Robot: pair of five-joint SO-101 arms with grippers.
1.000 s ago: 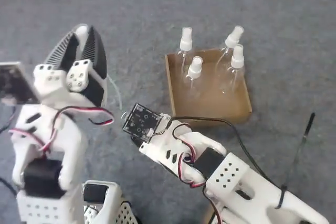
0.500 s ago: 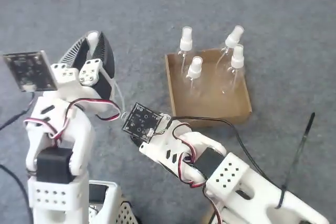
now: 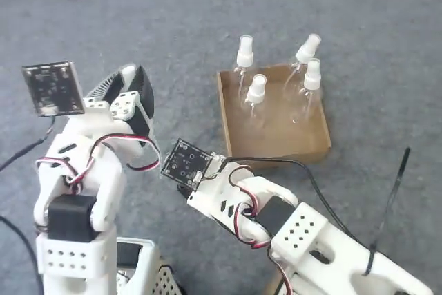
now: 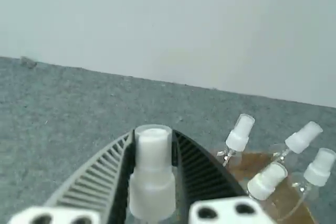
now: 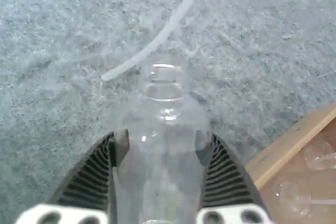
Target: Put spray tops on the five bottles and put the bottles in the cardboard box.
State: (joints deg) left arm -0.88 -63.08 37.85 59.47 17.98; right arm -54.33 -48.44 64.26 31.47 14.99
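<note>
Left end effector (image 3: 126,77) is clenched on the last spray top (image 4: 152,171). Over the past second I have swung that arm in and tipped it toward my other arm, so the top's dip tube (image 5: 157,40) now slants down over the grey tabletop (image 3: 173,32), just beyond the open neck. I judge that this lines me up for threading the tube in, which is not yet done.

Right end effector (image 5: 163,141) has not shifted. It grips the uncapped bottle (image 5: 164,95) by its shoulders, neck pointing at the tube, just beside the cardboard box (image 3: 222,108).

The count is five bottles. Four capped bottles (image 3: 256,91) stand in the box and one bare bottle is in my grip. There are five spray tops, four fitted and one held, and there is one box.
</note>
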